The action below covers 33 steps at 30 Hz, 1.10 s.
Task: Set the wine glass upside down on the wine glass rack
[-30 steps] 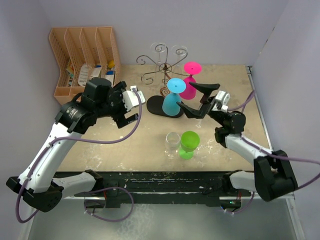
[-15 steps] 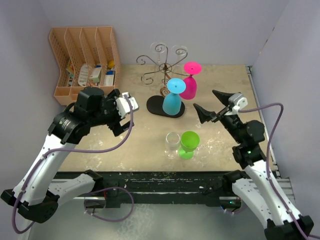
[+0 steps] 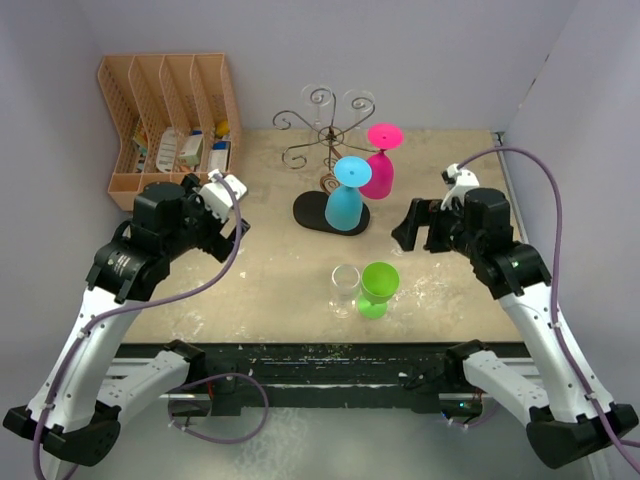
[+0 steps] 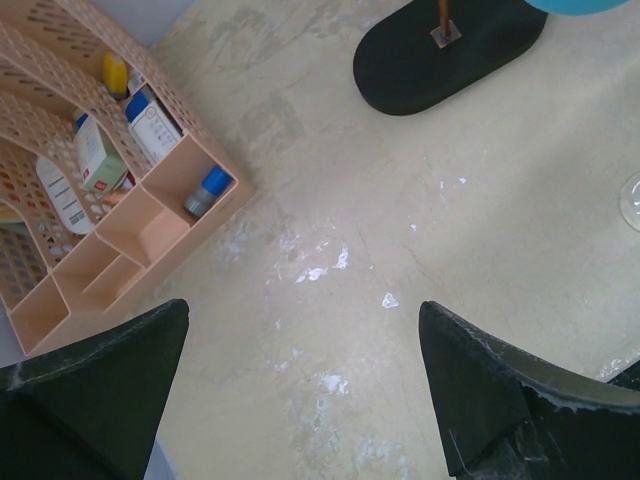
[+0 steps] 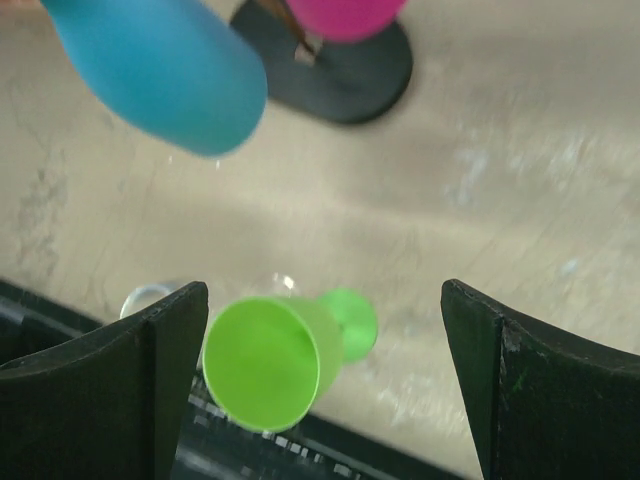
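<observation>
We are taking the wine glass rack point(image 3: 328, 135) as our mark. It is standing on its black oval base point(image 3: 310, 212) toward the far side of the table point(image 3: 290, 265). A blue wine glass point(image 3: 345, 200) and a pink wine glass point(image 3: 378, 170) are hanging upside down on it, feet up. The blue one is on the rack's near side, over the base, and the pink one is on the rack's right.

The glasses not on the rack are standing on the table on its near side, well apart from the base. A green wine glass point(image 3: 379, 285) is sitting upright with its mouth open to the top. A clear wine glass point(image 3: 346, 282) is just beside it on its left, and we cannot tell whether the two are touching.

We are holding the left gripper point(image 4: 305, 380) out to the left of the rack and nearer the arm bases. Its fingers point(image 4: 90, 380) are spread wide, with only bare table between them, gripping nothing. We are holding the right gripper point(image 5: 322, 330) to the right of the rack, also on the near side. Its fingers point(image 5: 100, 390) are spread just as wide and are empty. Its wrist camera is looking down on the green glass framed between them, clear of both.

A peach slotted organizer point(image 3: 170, 110) holding small bottles is sitting far to the rack's left.
</observation>
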{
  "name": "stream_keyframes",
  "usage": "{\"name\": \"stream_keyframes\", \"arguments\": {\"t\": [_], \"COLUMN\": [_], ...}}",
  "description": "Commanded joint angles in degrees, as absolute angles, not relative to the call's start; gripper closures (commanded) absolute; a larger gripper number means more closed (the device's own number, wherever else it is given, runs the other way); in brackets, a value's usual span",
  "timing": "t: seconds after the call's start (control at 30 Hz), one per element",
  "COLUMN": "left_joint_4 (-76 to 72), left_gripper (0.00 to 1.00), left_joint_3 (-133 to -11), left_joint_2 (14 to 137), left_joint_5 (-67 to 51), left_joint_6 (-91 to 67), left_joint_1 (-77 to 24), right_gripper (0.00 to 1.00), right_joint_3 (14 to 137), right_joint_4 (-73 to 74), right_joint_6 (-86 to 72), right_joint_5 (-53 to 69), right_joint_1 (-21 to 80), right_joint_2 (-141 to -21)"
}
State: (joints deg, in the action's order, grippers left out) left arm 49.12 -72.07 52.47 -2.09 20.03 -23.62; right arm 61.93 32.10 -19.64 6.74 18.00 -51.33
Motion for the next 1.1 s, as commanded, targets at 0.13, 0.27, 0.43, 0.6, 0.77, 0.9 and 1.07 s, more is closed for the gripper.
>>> {"name": "stream_keyframes", "arguments": {"t": [0.13,0.27,0.43,0.6,0.77,0.9,1.07], "left_joint_4": [47.62,47.62,47.2,47.2,47.26,47.61,47.56], "left_gripper": [0.0,0.0,0.0,0.0,0.0,0.0,0.0], "left_joint_3": [-69.87,-69.84,-69.85,-69.82,-69.89,-70.15,-69.92], "left_joint_2": [50.83,51.03,51.09,51.16,51.18,51.08,50.94], "left_joint_5": [-5.7,-6.47,-6.06,-6.18,-6.98,-9.06,-8.98], "left_joint_6": [18.08,18.28,17.85,17.91,17.44,17.05,17.21], "left_joint_1": [-20.81,-20.71,-20.74,-20.19,-19.24,-17.84,-17.32], "right_gripper": [0.23,0.49,0.59,0.59,0.67,0.8,1.0], "right_joint_3": [59.01,58.17,55.44,54.0,53.96,55.15,58.84], "right_joint_4": [43.63,43.12,43.88,42.62,41.78,41.95,45.92], "right_joint_6": [-24.04,-24.44,-25.41,-27.32,-28.36,-29.03,-29.02], "right_joint_5": [9.5,10.41,10.11,9.39,6.97,4.58,-1.12], "right_joint_1": [18.46,18.7,20.14,22.62,25.42,26.85,29.16], "right_joint_2": [-51.31,-51.67,-53.13,-53.83,-55.88,-58.85,-63.29]}}
